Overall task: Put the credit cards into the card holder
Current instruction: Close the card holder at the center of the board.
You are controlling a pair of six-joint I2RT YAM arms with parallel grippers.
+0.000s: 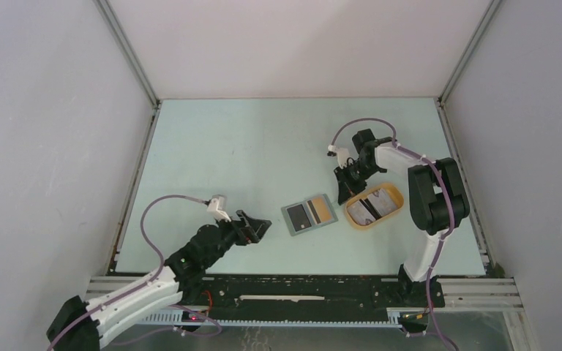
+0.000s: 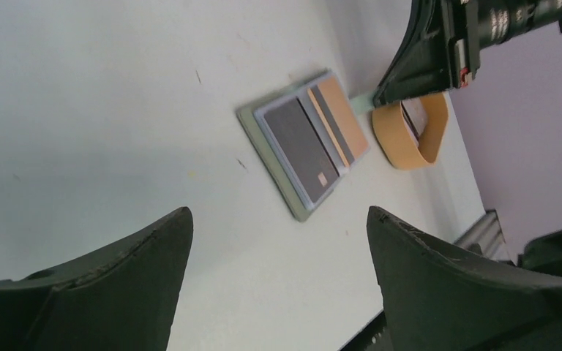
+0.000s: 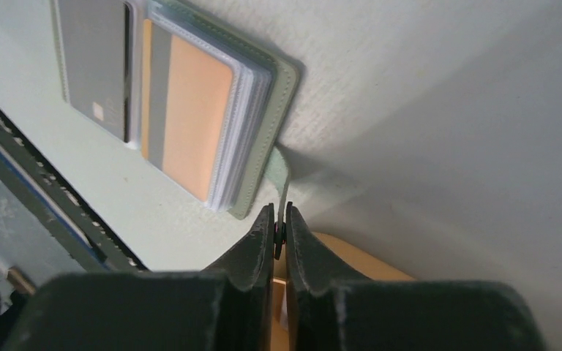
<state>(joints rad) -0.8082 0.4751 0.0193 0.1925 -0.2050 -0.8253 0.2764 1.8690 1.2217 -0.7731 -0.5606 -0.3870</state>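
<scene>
1. The card holder (image 1: 308, 215) lies open and flat on the table (image 1: 227, 146), between the two arms and just beside the tan tray (image 2: 394, 146). One page holds a dark card (image 2: 300, 142) and the other an orange card (image 3: 190, 117) with a grey stripe. More credit cards (image 1: 372, 206), dark and pale, lie in the tray.
2. A thin green strap (image 3: 284, 172) runs off the holder's tray-side edge. The right gripper (image 3: 280, 219) has its jaws pressed together on the end of that strap, just above the tray's rim.
3. The left gripper (image 2: 278, 212) stands wide open and holds nothing. It hovers above the table to the left of the holder and well apart from it.
4. Risk: nothing pins the holder down. A pull on the strap would likely drag it across the table or fold one half over, instead of steadying it.
5. Risk: the strap is narrow and limp, so it may slip out of the pinch. The clear sleeves could also fan up and let the orange card slide.
6. Risk: the right gripper works close to the tray, so a sideways move could knock it and scatter the cards.
7. Only the right wrist view shows the pinch on the strap and the stacked sleeves.
8. Only the top view shows the cards in the tray and both arms together.
9. The left wrist view shows its own spread fingers and the strap leading toward the right gripper.
</scene>
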